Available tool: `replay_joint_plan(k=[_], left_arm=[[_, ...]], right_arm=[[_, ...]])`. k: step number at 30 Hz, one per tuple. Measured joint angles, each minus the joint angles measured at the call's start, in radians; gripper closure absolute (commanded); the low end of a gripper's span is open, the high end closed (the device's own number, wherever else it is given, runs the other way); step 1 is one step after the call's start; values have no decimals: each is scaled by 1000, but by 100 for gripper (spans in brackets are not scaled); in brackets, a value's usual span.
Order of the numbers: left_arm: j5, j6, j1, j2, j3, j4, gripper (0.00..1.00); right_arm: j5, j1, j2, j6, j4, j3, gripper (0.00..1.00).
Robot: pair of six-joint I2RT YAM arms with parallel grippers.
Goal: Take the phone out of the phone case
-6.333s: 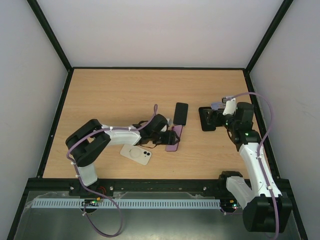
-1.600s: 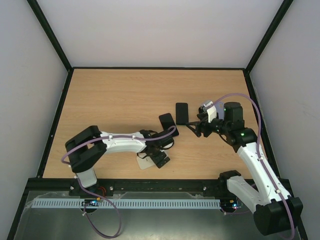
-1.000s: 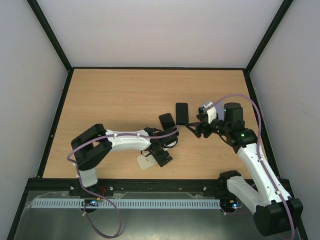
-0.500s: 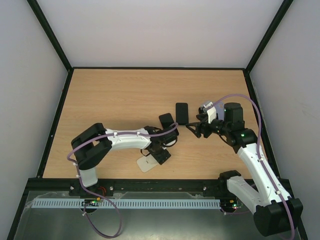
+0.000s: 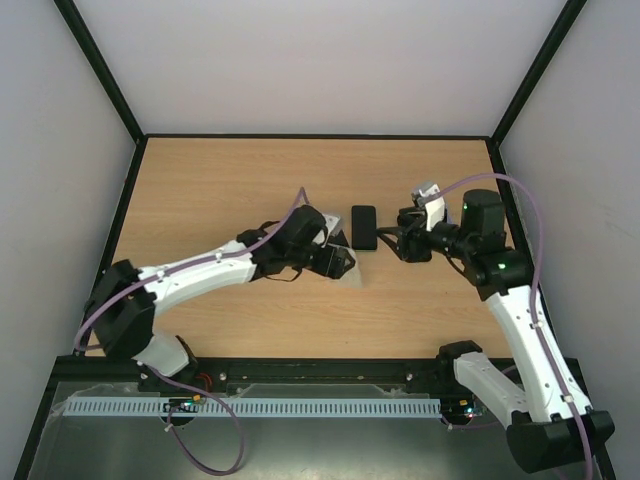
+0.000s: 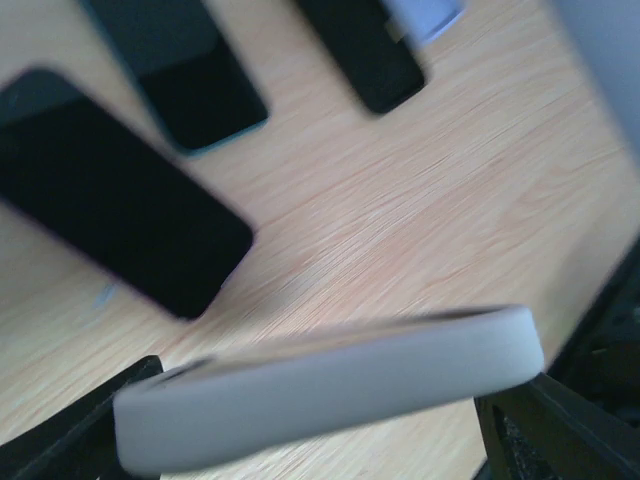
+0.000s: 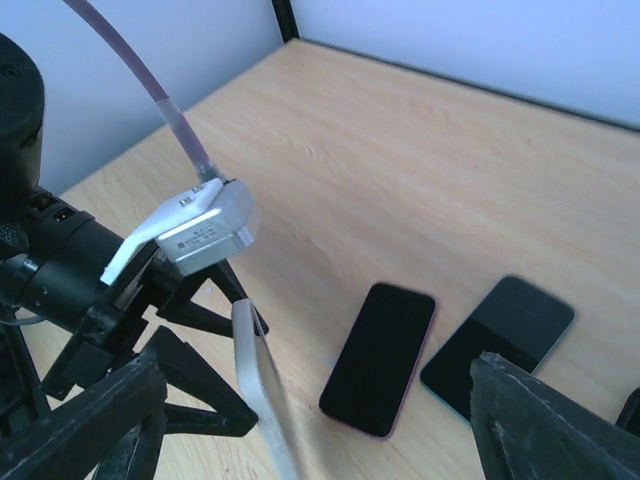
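Left hand (image 5: pixel 337 262): fingers clamped on the white phone (image 6: pixel 330 385), one finger on each long side. The phone was held at a slant. Whether a case was still fitted to it could not be told from any view.

Location: from above, the white phone was just beside the teal-edged phone (image 5: pixel 363 227), on that phone's left and slightly nearer the arm bases.

A pink-rimmed phone (image 7: pixel 380 345) lay face up on the tabletop (image 5: pixel 230 190) next to the teal-edged phone, between it and the left hand.

Right hand (image 7: pixel 315 430): fingers apart, nothing between them. It was on the opposite side of the teal-edged phone from the left hand, near it and pointing toward it.
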Motion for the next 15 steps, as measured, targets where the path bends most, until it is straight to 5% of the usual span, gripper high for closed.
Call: replay_joint_plan(k=[4,15], left_arm=[[53,-19,5,-104,-54,181,98],[92,44,4,-276,-157,430,96]], right_arm=[[-15,0,-21,-19,-48,92,8],[-61,0,9,-187,-177,98,10]])
